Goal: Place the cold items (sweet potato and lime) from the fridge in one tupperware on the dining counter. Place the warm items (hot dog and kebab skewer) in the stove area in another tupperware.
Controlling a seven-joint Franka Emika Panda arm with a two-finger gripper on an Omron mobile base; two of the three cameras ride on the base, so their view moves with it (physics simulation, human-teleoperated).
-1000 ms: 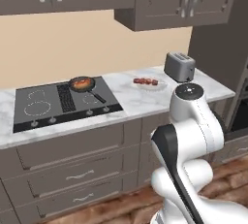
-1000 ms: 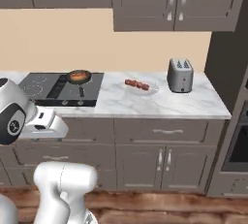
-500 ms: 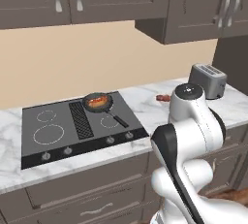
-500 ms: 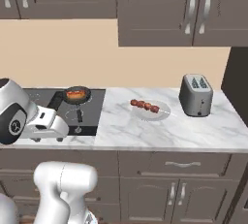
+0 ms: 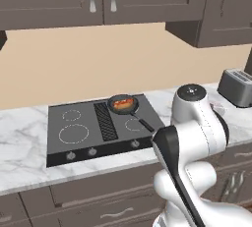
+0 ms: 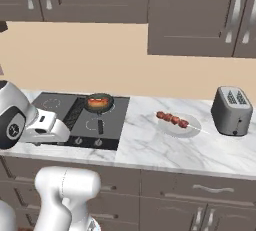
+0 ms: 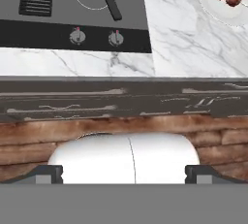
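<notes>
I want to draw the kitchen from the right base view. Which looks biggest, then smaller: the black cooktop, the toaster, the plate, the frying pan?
1. Cooktop, clearly the largest.
2. Toaster and plate: they look alike in size, the toaster taller, the plate flatter, so I won't rank them.
3. Frying pan, smallest, though it sits farther back.

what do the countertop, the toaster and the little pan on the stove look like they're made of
White grey-veined countertop: looks like polished marble or stone, going by the veining. Boxy grey toaster: seemingly brushed metal, with an even dull sheen. Small round dark frying pan: probably matte black coated metal; its handle is equally dark.
</notes>
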